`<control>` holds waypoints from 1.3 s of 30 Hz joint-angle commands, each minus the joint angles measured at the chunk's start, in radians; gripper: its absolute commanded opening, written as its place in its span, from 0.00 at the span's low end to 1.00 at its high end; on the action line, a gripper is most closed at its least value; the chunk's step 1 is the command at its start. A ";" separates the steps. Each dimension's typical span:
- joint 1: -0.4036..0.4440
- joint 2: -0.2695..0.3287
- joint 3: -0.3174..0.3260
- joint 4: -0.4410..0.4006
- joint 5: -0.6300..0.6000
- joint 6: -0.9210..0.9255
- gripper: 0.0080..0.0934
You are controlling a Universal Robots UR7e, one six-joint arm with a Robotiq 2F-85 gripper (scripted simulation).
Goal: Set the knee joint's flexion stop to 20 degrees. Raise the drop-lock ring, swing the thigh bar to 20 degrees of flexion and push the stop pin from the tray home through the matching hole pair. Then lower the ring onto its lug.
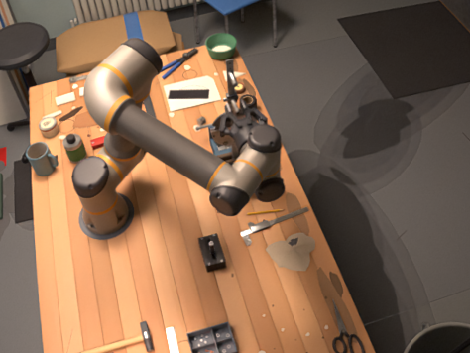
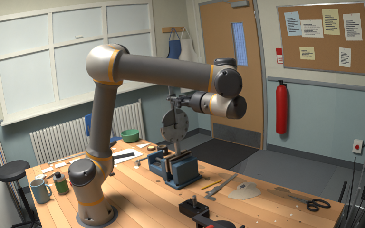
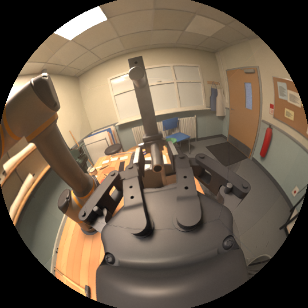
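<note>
The knee joint's round grey plate point(image 2: 175, 125) stands upright above the blue vice point(image 2: 177, 168), which clamps its lower bar at the middle of the bench. The thigh bar point(image 3: 143, 97) rises nearly straight from the plate, and the drop-lock ring point(image 3: 150, 139) sits on it just beyond my fingertips. My gripper point(image 3: 155, 156) is level with the bar above the plate, open around it and holding nothing. The stop pin point(image 2: 193, 200) stands upright in its black tray point(image 2: 193, 208) at the bench's near edge. The plate's holes are visible to me.
A green bowl point(image 2: 130, 135) sits at the bench's far end beside a white sheet point(image 1: 191, 92). A caliper point(image 2: 221, 186), a pencil point(image 2: 211, 184) and a cloth point(image 2: 244, 191) lie right of the vice, scissors point(image 2: 312, 203) further right. A mug point(image 2: 40, 190) and a green bottle point(image 2: 60, 183) stand by my base.
</note>
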 commanded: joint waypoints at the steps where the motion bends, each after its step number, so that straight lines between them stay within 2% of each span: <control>1: 0.000 -0.001 0.000 0.000 0.000 0.000 0.40; 10: -0.012 0.011 -0.017 0.005 -0.012 0.000 0.40; 27: -0.068 0.077 -0.110 0.032 -0.068 0.000 0.40; 39: -0.072 0.083 -0.118 0.034 -0.072 0.000 0.40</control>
